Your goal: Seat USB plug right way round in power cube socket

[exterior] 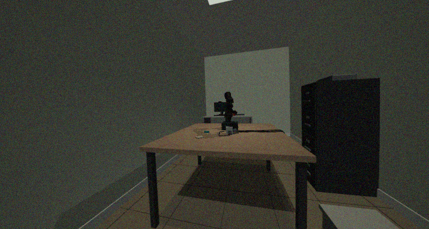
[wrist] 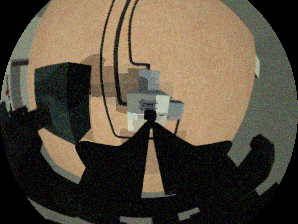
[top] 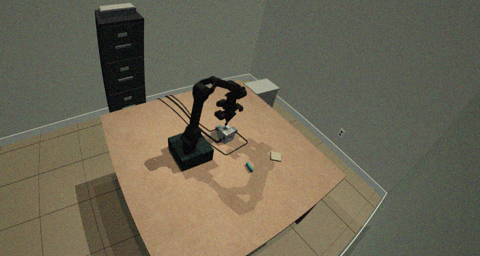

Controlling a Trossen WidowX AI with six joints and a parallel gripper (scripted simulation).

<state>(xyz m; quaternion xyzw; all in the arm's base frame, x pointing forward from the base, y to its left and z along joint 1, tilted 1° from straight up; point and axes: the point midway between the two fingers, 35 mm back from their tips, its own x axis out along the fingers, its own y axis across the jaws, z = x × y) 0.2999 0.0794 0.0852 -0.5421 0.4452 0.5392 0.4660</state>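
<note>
The grey-white power cube (top: 230,138) (exterior: 229,128) (wrist: 163,103) stands on the table beside the arm's base. My gripper (top: 227,122) (wrist: 150,125) points down over it, its fingertips together on the small dark USB plug (top: 226,124) (wrist: 150,115). The plug appears just above the cube's top face. A dark slotted patch, apparently the socket (wrist: 148,104), shows beside the plug in the wrist view. Whether the plug's tip is fully clear of the socket, and which way round it is, I cannot tell. In the exterior view the fingertips are too dark and small to make out.
Grey-blue plugs (wrist: 149,79) (wrist: 175,110) sit at the cube's sides. Black cables (top: 226,153) (wrist: 102,65) loop around it. The arm's dark base (top: 190,153) (wrist: 62,100) is close by. A teal stick (top: 249,166) (exterior: 206,131) and a pale square pad (top: 275,156) (exterior: 199,137) lie on the table.
</note>
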